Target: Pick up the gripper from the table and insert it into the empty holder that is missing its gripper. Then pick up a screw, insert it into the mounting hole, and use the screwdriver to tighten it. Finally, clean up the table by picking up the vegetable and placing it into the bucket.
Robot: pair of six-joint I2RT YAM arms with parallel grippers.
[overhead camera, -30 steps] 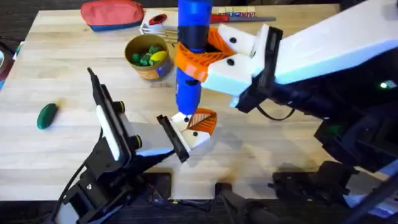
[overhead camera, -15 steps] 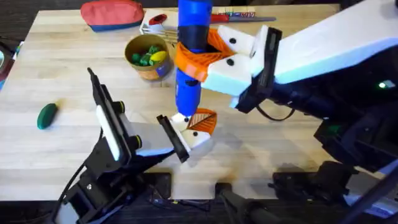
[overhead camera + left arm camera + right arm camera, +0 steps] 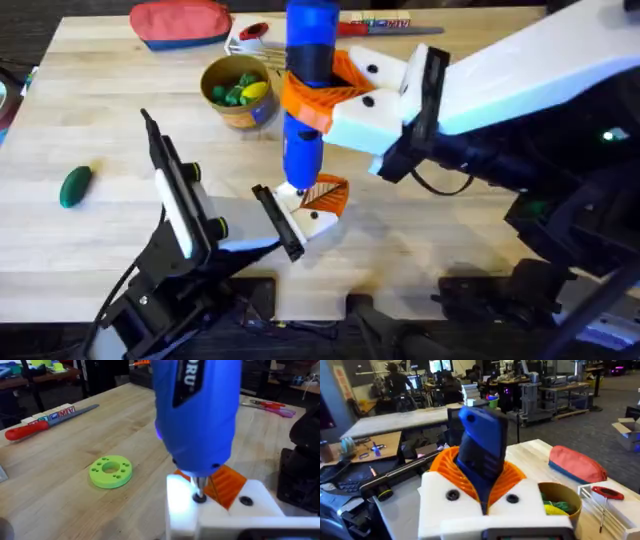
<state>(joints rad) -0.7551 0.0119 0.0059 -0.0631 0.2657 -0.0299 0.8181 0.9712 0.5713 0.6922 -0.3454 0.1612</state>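
My right gripper (image 3: 318, 97), white with orange pads, is shut on the upright blue screwdriver (image 3: 305, 80). The bit points down onto a screw (image 3: 199, 497) in the white holder (image 3: 318, 222). The orange gripper (image 3: 327, 193) sits in that holder. My left gripper (image 3: 277, 223) is shut, and the holder is part of it, at the table's (image 3: 450, 230) front middle. The dark-green vegetable (image 3: 75, 185) lies on the table far left. The yellow-tan bucket (image 3: 238, 92) stands left of the screwdriver with green and yellow pieces inside. In the right wrist view the screwdriver (image 3: 482, 452) rises between the orange pads (image 3: 447, 462).
A red pouch (image 3: 180, 22) lies at the back edge, and a slim red-handled screwdriver (image 3: 385, 27) lies to its right. A lime-green disc (image 3: 111, 470) lies on the wood beyond the holder. The right arm's white link spans the right half of the table.
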